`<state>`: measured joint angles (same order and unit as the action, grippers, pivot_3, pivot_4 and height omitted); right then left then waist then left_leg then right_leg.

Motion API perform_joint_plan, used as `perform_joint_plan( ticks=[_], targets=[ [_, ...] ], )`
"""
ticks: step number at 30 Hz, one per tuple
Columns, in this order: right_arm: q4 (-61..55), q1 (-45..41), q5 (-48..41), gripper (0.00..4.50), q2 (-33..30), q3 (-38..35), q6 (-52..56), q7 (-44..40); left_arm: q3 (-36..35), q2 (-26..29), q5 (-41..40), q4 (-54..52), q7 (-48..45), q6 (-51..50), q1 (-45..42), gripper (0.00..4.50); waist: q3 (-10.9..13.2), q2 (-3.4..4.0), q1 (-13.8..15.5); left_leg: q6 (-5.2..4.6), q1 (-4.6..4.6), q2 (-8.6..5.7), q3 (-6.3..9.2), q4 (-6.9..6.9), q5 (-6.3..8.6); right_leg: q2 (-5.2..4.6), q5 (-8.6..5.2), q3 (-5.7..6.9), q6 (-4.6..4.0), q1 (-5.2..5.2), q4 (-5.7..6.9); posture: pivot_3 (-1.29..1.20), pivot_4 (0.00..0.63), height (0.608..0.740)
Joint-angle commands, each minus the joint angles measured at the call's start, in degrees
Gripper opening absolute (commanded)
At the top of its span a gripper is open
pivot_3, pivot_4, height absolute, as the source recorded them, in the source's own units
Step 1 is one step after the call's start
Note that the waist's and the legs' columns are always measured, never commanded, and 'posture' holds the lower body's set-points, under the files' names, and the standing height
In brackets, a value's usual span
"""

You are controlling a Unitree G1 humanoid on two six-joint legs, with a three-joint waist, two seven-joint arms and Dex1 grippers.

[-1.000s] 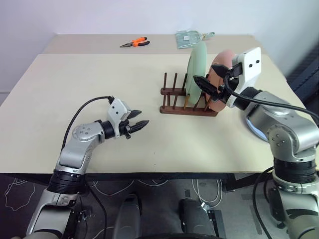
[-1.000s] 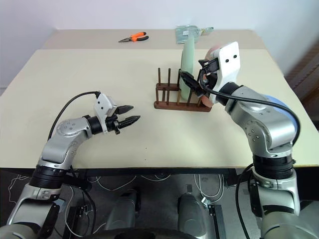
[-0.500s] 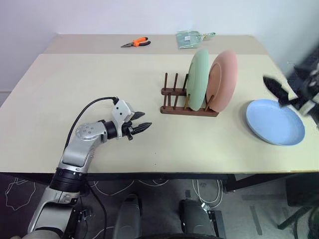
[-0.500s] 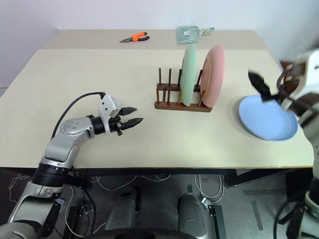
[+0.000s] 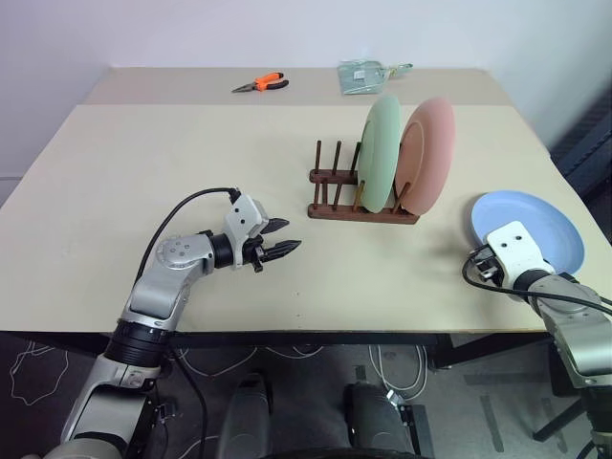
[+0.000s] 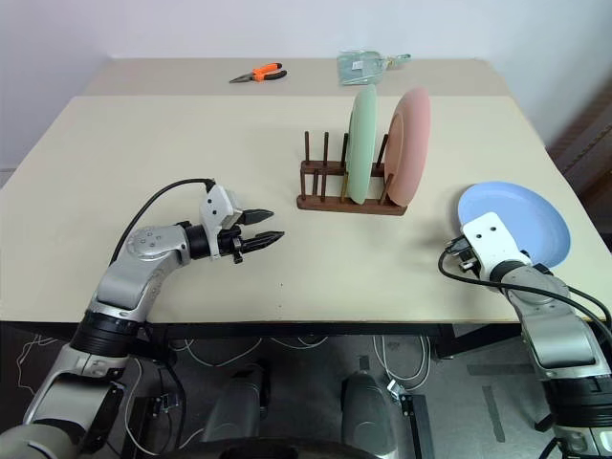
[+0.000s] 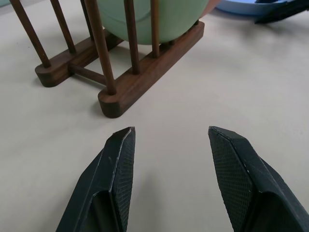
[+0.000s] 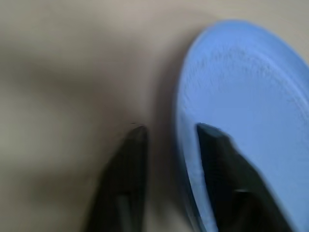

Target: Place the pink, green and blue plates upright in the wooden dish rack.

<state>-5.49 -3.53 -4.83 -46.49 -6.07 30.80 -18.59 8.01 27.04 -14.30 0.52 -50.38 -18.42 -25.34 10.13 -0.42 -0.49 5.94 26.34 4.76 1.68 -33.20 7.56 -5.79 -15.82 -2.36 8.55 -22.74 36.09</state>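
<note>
My right fingers [image 8: 166,145] straddle blue plate [image 8: 241,106] near rim, not clenched; left fingers [image 7: 171,145] released. Plate looks light, stiff, slippery: I pinch rim.

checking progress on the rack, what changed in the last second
The right gripper left the pink plate standing in the wooden dish rack, swung down to the blue plate and straddles its near rim. The green plate stayed put; the left gripper shifted slightly right.

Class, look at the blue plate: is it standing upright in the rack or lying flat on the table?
Lying flat. The blue plate rests face up on the table, beside the wooden dish rack, where the green plate and pink plate stand upright.
</note>
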Motion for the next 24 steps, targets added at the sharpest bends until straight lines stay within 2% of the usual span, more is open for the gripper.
perform_joint_plan(
  ticks=[1, 7, 12, 14, 17, 20, 23, 24],
  targets=[
    [0.66, -1.18, 2.26, 0.03, 0.22, -1.32, -0.1, 0.74, -0.85, 0.46, -0.03, -2.18, 0.13, 0.83, 0.31, 2.45, 0.0, 0.0, -0.09, 0.0, 0.0, 0.0, 0.0, 0.0, 0.0, 0.0, 0.0, 0.0, 0.0, 0.0, 0.0, 0.0, 0.15, 0.74],
    [-1.87, -4.12, 4.25, 0.03, 0.92, -4.23, -2.76, 3.21, -0.87, 0.45, -0.09, -2.33, 0.31, 0.68, 0.39, 2.45, 0.0, 0.01, -0.13, 0.0, 0.0, 0.0, 0.0, 0.0, 0.0, 0.0, 0.0, 0.0, 0.01, -0.01, 0.01, 0.0, 0.15, 0.74],
    [-9.57, -14.54, -2.04, 0.03, 6.4, -13.36, -9.2, 7.02, -1.43, 0.93, -0.07, -1.41, 0.18, 1.17, 0.3, 2.45, 0.06, 0.1, -0.59, 0.01, -0.02, 0.01, -0.01, 0.03, 0.0, 0.02, 0.01, -0.01, 0.02, -0.07, 0.06, 0.0, 0.15, 0.74],
    [-13.92, -21.65, -9.88, 0.03, 9.42, -16.77, -8.52, 6.2, -1.87, 1.11, -0.09, -0.89, 0.29, 1.36, 0.15, 2.45, 0.06, 0.11, -0.52, 0.01, -0.03, 0.03, 0.01, 0.06, -0.01, 0.05, 0.01, -0.01, 0.03, -0.08, 0.07, 0.0, 0.15, 0.74],
    [-20.46, -30.43, -24.72, 0.03, 12.87, -18.32, -2.04, 3.72, -2.12, 1.09, -0.12, -0.37, 0.34, 1.68, -0.12, 2.45, 0.06, 0.11, -0.1, 0.01, -0.01, 0.04, 0.02, 0.1, -0.01, 0.07, 0.0, 0.0, 0.05, -0.06, 0.06, 0.0, 0.15, 0.74],
    [-23.83, -33.78, -32.98, 0.03, 14.05, -18.5, 2.35, 3.44, -2.22, 1.01, -0.12, -0.17, 0.44, 1.96, -0.17, 2.45, 0.05, 0.06, 0.33, 0.0, 0.01, 0.04, 0.06, 0.12, 0.0, 0.07, -0.02, 0.02, 0.06, 0.0, 0.02, 0.0, 0.15, 0.74],
    [-26.53, -41.22, -57.81, 0.03, 22.49, -15.6, 8.12, 12.14, -5.36, 1.15, -0.69, 2.27, 1.93, 4.43, 0.21, 2.45, 0.06, 0.09, -0.14, -0.01, 0.02, 0.03, 0.04, 0.07, 0.01, 0.07, 0.0, -0.01, 0.0, 0.0, 0.02, 0.0, 0.15, 0.74],
    [-26.51, -42.75, -63.63, 0.03, 25.08, -14.65, 9.06, 15.36, -6.37, 1.17, -0.97, 3.23, 2.25, 5.16, 0.25, 2.45, 0.09, 0.15, -0.71, -0.01, 0.01, 0.05, 0.04, 0.08, 0.0, 0.08, 0.01, -0.01, -0.02, -0.03, 0.07, 0.0, 0.15, 0.74]
  ],
)
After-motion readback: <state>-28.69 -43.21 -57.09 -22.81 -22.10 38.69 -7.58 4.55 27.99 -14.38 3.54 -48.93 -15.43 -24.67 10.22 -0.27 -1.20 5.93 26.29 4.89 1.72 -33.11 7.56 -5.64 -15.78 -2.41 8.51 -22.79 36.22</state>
